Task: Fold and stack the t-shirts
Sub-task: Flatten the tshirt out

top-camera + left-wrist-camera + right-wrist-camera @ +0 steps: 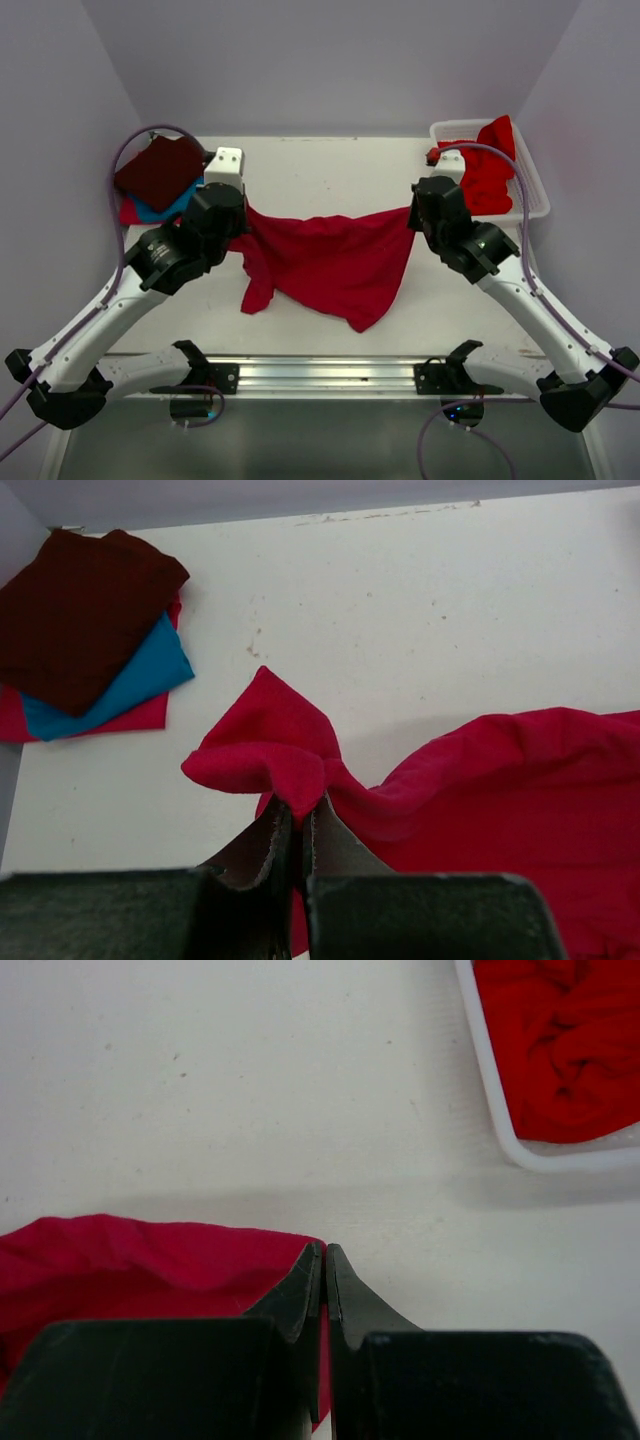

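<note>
Overhead view of a white table (330, 170) with two robot arms reaching in from the bottom of the frame. A crimson-pink t-shirt (330, 260) hangs between them at the centre. Its top edge runs in a sagging line from one gripper to the other. The rest drapes down and spreads in loose folds on the table towards the bottom of the frame.

The left gripper (243, 212) sits at the shirt's left end. In the left wrist view, its fingers (272, 842) are pressed together on a bunched fold of the cloth, which puffs out just above the fingertips. The right gripper (413, 214) sits at the shirt's right end. In the right wrist view, its fingers (345, 1290) are closed on the shirt's edge, with a thin sliver of red showing between them.

In the upper left of the overhead frame is a stack of three folded shirts. A dark maroon t-shirt (160, 170) lies on top, a teal blue t-shirt (168, 208) under it, and a pink-red t-shirt (129, 213) at the bottom. Each lower shirt peeks out past the one above.

In the upper right, a white plastic lattice basket (536, 188) holds a crumpled bright red t-shirt (490, 165), part of which rises over the rim.
</note>
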You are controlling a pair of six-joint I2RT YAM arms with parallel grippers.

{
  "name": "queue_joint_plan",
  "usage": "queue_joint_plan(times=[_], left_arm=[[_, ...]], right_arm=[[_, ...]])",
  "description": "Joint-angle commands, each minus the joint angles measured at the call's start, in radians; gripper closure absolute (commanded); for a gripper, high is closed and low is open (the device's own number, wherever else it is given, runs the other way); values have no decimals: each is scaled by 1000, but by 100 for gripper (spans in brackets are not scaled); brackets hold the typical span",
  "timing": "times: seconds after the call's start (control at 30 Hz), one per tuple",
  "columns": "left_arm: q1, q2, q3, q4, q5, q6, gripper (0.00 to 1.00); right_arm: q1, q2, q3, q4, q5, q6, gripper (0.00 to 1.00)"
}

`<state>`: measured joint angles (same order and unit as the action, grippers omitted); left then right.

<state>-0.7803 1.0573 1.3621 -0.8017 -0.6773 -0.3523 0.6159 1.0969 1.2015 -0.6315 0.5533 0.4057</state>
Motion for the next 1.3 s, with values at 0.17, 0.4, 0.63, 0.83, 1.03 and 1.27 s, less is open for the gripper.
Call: queue_joint_plan(times=[0.17, 0.4, 0.63, 0.83, 1.03, 1.27], left_arm=[[-2, -66, -253, 133, 134, -177, 100], [-5, -106, -605, 223, 429, -382, 100], [-42, -129, -819, 317, 653, -474, 100], [-160, -95, -796, 326, 673, -505, 76], [-195, -148, -716, 250, 469, -516, 0], [-195, -142, -741, 214, 398, -556, 19]], right_arm=[[-1, -83, 53, -40, 149, -27, 100], [-1, -106, 72, -62, 188, -50, 100], [-1, -106, 78, -53, 188, -62, 100], [-1, -81, 78, -46, 180, -65, 100], [1, -72, 73, -45, 177, -70, 100], [-1, -81, 70, -48, 180, -76, 100]])
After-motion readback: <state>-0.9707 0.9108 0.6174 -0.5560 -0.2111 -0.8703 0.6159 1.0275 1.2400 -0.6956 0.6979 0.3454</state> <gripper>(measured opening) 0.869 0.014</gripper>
